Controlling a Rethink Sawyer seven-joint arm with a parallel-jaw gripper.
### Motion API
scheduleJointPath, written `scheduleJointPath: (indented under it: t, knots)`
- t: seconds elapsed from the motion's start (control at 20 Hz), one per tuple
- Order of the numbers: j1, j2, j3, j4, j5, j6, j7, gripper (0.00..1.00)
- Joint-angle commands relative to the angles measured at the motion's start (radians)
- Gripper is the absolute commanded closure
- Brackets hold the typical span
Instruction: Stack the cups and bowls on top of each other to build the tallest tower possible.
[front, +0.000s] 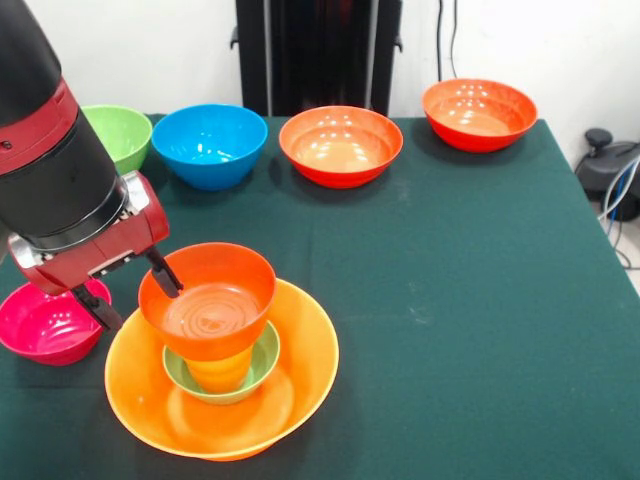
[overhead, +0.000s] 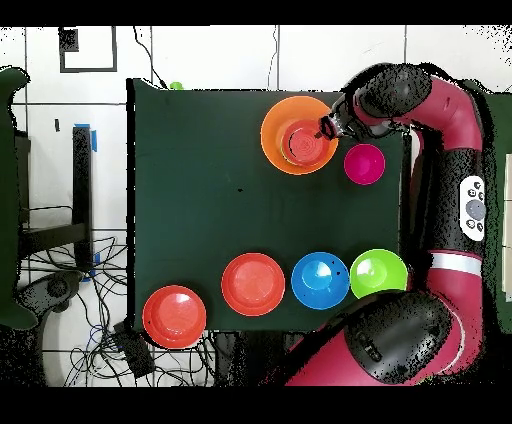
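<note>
Right now the pincer straddles the rim of the small red-orange bowl, one finger inside and one outside, open around its wall atop the tower: orange cup, small green bowl, largest orange bowl. Best to lift gently straight up, so the perched bowl stays centred. A pink bowl sits just beside; blue bowl, green bowl and two more red-orange bowls wait across the counter.
</note>
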Motion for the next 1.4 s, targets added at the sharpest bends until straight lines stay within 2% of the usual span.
scheduleJointPath:
  t: [0.05, 0.15, 0.3, 0.55, 0.75, 0.8, 1.0, 1.25, 1.4]
  knots:
    - [0.024, -0.050, -0.042, 0.060, -0.007, 0.009, -0.089, 0.00]
    - [0.004, -0.174, -0.052, 0.142, 0.029, 0.030, -0.047, 0.00]
    - [0.028, -0.255, -0.060, 0.125, 0.040, 0.096, 0.000, 0.00]
    - [0.073, -0.244, -0.047, 0.028, 0.059, 0.193, 0.045, 0.00]
    - [0.101, -0.249, -0.052, -0.005, 0.078, 0.237, 0.100, 0.00]
    - [0.103, -0.265, -0.063, 0.010, 0.077, 0.217, 0.111, 0.00]
    - [0.071, -0.407, -0.122, 0.272, 0.112, -0.042, 0.210, 0.00]
    - [0.036, -0.574, -0.184, 0.635, 0.166, -0.288, 0.333, 0.00]
    - [0.048, -0.663, -0.232, 0.808, 0.175, -0.430, 0.414, 0.00]
